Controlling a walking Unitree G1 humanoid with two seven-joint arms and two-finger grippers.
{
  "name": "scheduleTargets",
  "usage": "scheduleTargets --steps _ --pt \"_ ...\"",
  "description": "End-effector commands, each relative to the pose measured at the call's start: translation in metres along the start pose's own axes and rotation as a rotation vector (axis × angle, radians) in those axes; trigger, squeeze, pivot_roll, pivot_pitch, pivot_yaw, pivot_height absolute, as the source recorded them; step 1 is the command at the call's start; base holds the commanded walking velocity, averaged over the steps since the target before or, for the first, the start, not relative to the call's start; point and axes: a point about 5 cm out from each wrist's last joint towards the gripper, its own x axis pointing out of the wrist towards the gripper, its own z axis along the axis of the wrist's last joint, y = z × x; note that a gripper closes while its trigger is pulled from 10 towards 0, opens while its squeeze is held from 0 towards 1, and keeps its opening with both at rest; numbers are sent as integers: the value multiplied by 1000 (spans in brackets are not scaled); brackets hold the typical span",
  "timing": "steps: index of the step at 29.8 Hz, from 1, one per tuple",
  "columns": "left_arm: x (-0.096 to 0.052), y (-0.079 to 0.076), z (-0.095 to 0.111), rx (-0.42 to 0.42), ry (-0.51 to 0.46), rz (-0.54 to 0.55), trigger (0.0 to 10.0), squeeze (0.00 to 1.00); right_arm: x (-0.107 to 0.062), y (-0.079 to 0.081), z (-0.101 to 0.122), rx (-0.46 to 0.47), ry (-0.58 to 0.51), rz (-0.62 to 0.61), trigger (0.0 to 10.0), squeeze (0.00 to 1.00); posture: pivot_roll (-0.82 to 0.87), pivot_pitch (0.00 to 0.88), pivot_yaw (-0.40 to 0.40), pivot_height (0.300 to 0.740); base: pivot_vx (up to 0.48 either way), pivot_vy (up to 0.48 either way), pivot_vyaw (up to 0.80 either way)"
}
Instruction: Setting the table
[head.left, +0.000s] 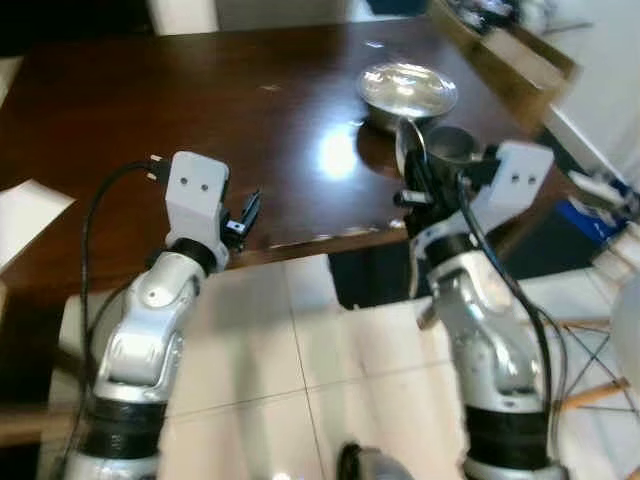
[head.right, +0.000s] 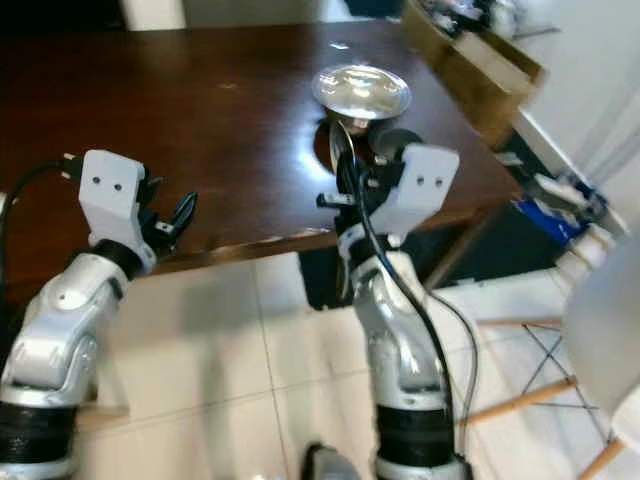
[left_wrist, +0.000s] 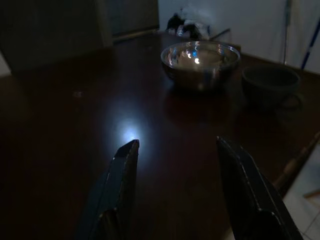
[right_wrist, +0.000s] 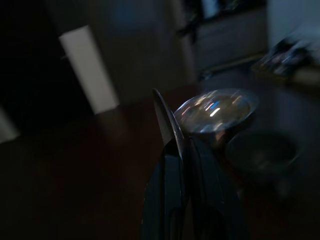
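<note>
Dark wooden table (head.left: 200, 120) spanning the far scene, steel bowl (head.left: 407, 90) far right on it, dark cup (head.left: 452, 143) just nearer, left gripper (head.left: 243, 215) released over the near edge, right gripper (right_wrist: 186, 165) clenched on an upright spoon (right_wrist: 166, 122) beside the cup.

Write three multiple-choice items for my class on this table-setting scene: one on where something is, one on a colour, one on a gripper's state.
1. Where does the steel bowl sit?
A. On the floor tiles
B. On the dark wooden table, near its right edge
C. On the white chair

2. What colour is the cup beside the bowl?
A. Dark grey
B. Bright red
C. Yellow

3. How does the right gripper stand?
A. Wide open, holding nothing
B. Shut on the bowl
C. Shut on a spoon

Answers:
1 B, the bowl rests on the tabletop by the right edge.
2 A, the left wrist view shows it dark grey.
3 C, the fingers pinch the spoon, its bowl sticking out above them.
</note>
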Motion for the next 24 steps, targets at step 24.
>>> scheduleTargets --steps 24 --pt "-10 4 -11 -31 80 -39 10000 0 -7 17 -16 62 168 218 10000 0 -115 108 60 740 302 0 0"
